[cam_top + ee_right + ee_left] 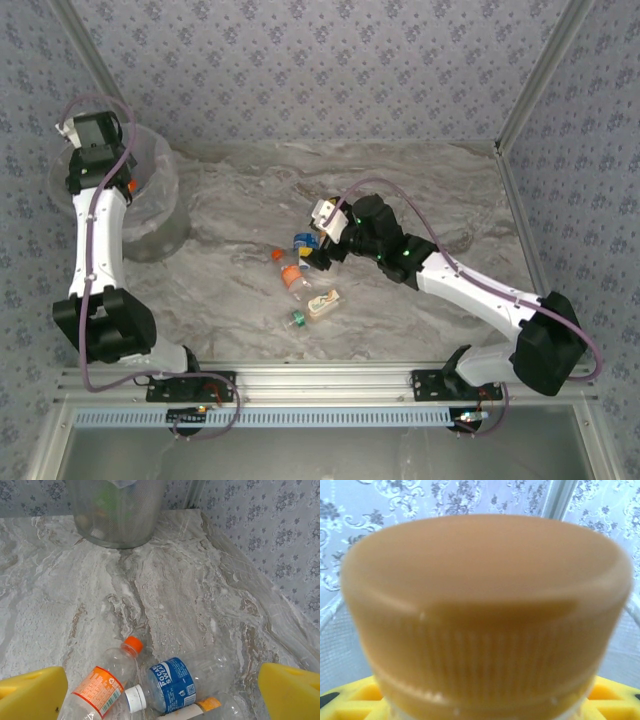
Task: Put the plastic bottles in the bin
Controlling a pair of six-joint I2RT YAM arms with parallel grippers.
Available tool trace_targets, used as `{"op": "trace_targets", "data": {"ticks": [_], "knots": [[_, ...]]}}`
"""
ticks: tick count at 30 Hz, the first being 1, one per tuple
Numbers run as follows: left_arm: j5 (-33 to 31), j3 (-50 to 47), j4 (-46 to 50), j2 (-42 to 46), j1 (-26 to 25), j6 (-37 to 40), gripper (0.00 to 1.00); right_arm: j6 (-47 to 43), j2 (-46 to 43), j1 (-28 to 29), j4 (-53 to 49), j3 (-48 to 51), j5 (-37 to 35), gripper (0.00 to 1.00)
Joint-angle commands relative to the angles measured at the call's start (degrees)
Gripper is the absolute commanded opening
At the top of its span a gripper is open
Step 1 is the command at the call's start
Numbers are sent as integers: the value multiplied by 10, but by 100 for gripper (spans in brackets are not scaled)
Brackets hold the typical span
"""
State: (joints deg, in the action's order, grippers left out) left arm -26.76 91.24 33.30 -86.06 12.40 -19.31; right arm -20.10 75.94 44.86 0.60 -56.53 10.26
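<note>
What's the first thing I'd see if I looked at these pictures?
The giant blurry cap of an orange-capped bottle looms right in front of the left wrist camera, gripped by the left hand over the bin at the far left of the table. Next comes the little heap of plastic bottles in the middle of the table, with the right hand wide open just above them.

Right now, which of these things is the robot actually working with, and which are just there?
Part of the job: bin; held bottle with an orange cap, over the bin; orange-label bottle, blue-label bottle and the others lying beside them.
Just there: marble table; patterned walls; metal rail.
</note>
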Motion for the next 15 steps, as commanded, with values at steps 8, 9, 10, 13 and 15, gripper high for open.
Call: {"op": "trace_targets", "data": {"ticks": [8,9,10,13,15], "knots": [[-140,64,93,-45,20,-51,57,8,-13,-1,-3,4,-8,100],[-141,69,99,-49,21,-50,63,9,-14,-2,-3,4,-9,100],[-140,75,102,-51,20,-50,68,9,-14,-2,-4,4,-9,100],[-119,90,112,-52,21,-47,76,9,-16,-2,-6,4,-10,100],[-93,98,119,-47,20,-48,81,11,-18,-1,-6,6,-12,100]]}}
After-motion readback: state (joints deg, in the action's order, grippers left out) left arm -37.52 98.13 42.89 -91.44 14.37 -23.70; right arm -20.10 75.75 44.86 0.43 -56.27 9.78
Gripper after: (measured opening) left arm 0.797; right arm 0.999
